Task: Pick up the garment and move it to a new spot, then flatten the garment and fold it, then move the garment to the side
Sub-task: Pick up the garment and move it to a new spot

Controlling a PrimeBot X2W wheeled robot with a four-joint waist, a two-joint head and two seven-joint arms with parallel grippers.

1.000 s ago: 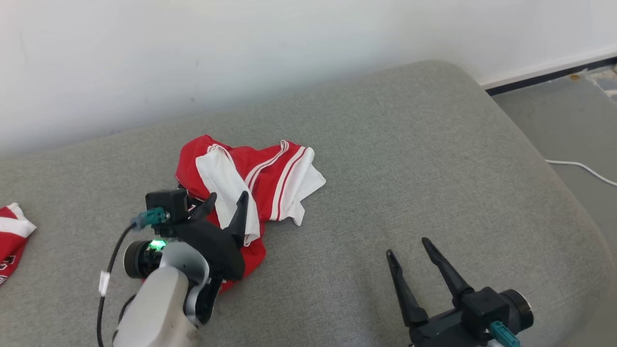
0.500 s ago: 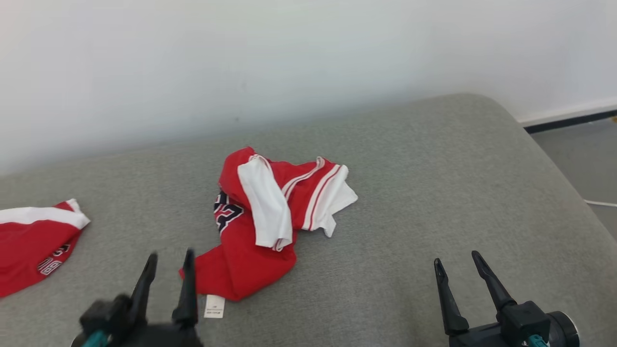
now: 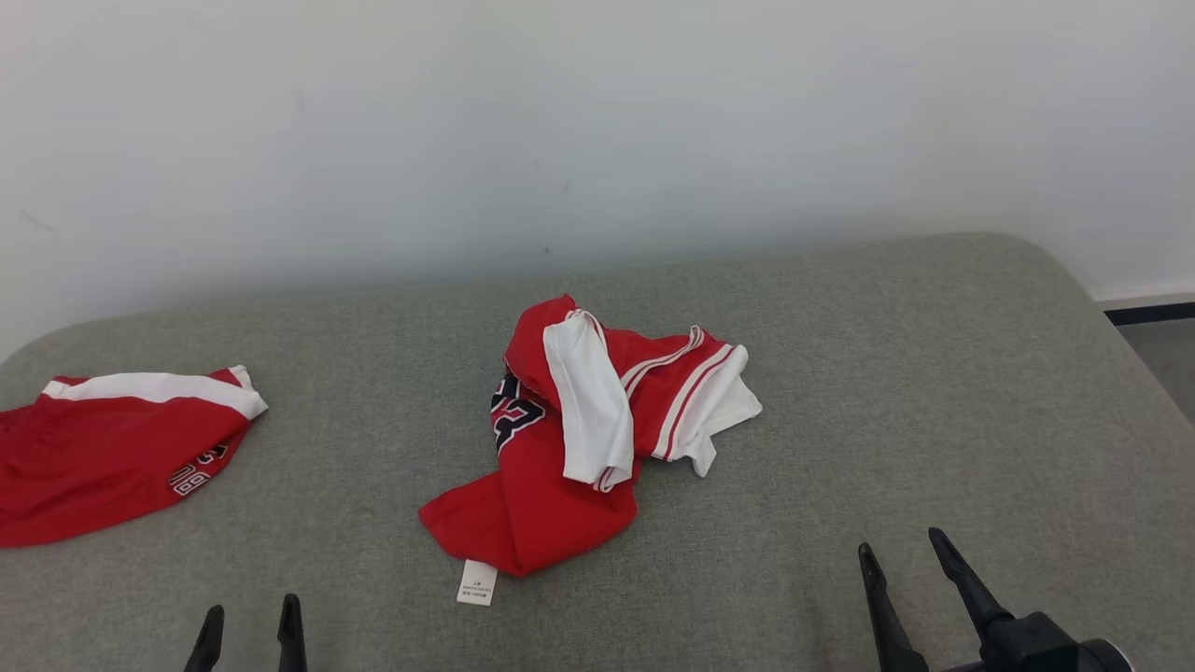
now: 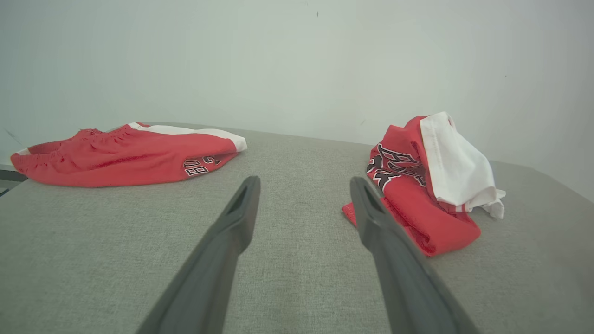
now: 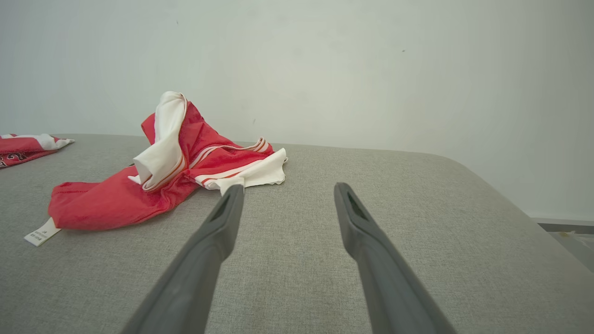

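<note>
The red shorts (image 3: 103, 467) lay at the far left of the grey padded surface (image 3: 934, 373), well apart from the crumpled red-and-white jersey (image 3: 551, 485) near its middle. The left gripper (image 3: 252, 618) pointed at the bare stretch between these 2 pieces, so a reach drifting left could have landed on the wrong one.

The jersey itself looked like the bigger hazard. Its white panel was draped over bunched red folds, so a pinch on that hump would probably have caught several layers at once, or only 1. The cloth would then have lifted as a knot and been hard to flatten.

The white label (image 3: 477, 581) stuck out from the near hem. Grasping that alone would likely have given a weak hold.

Further right, the surface rounded off toward the floor. A new spot chosen too close to that edge could have let the fabric slide off.

Both grippers were spread wide and held nothing. The jersey rested crumpled on the surface, touching neither of them. It lay ahead of the left gripper and off to its right. In the left wrist view it sat just beyond the right-hand finger.

From the right gripper (image 3: 902, 543) it lay ahead and to the left. In the right wrist view its white hem showed just past the left-hand fingertip.
</note>
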